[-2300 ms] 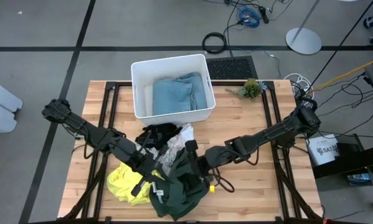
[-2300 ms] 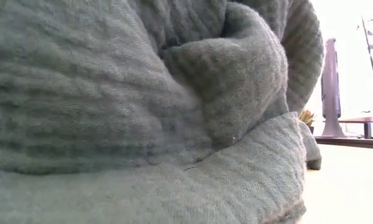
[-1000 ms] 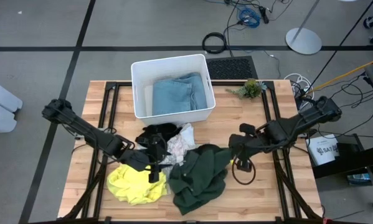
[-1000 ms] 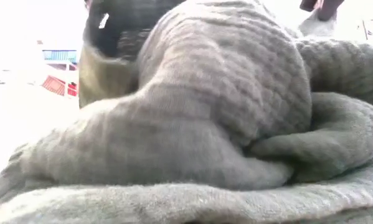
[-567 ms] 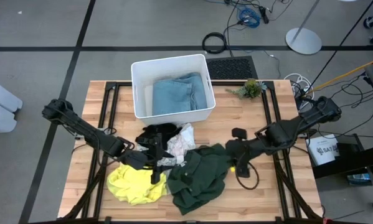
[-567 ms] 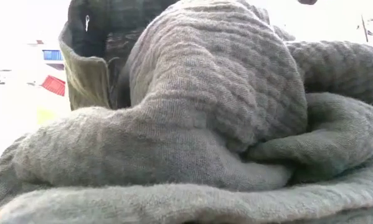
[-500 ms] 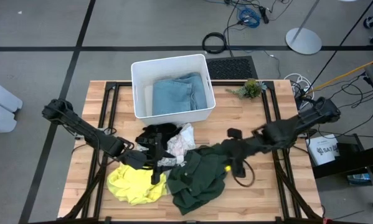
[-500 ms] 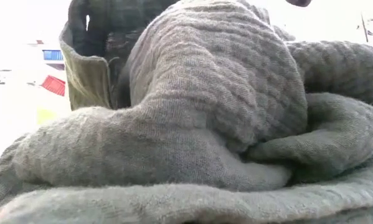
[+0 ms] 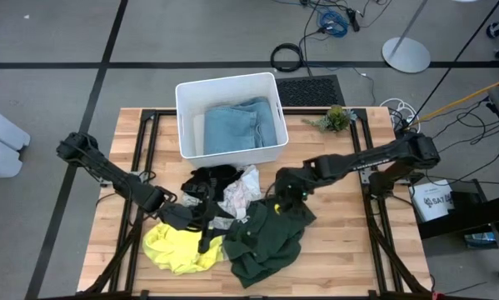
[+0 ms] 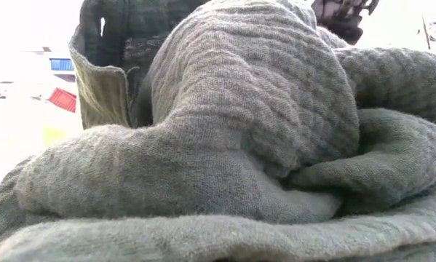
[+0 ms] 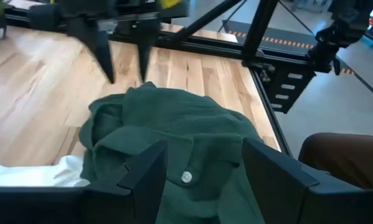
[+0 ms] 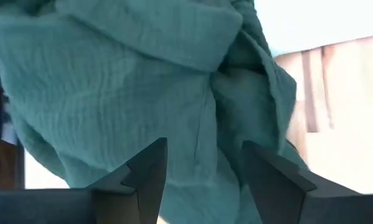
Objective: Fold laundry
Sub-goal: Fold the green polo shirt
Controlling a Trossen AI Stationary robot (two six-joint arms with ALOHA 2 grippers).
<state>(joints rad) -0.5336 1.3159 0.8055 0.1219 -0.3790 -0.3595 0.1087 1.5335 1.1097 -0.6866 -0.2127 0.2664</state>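
A dark green shirt (image 9: 261, 237) lies crumpled on the table's near middle and fills the low view (image 10: 239, 145). A bright yellow garment (image 9: 172, 248) lies to its left. A black one (image 9: 212, 177) and a white, grey-patterned one (image 9: 242, 190) lie behind them. A light blue one (image 9: 237, 127) lies in the white bin (image 9: 182, 117). My left gripper (image 9: 206, 242) is open, well above the table at the green shirt's left edge, over its buttoned part (image 11: 186, 177). My right gripper (image 9: 289, 198) is open at the shirt's far edge, with the green cloth close in front of it (image 12: 142, 93). My right gripper's open fingers (image 11: 106, 65) point down at the far edge (image 11: 133, 90) of the dark green shirt, coming from above. I cannot tell whether they touch the cloth. The shirt lies slack on the table.
A small green plant (image 9: 336, 118) sits at the table's far right. Bare wood shows to the right of the green shirt (image 9: 349, 242) and at the far left (image 9: 145, 133). Black frame rails run along both sides (image 9: 361, 150).
My right gripper has moved to the far edge of the dark green shirt. The shirt has stayed lying on the table.
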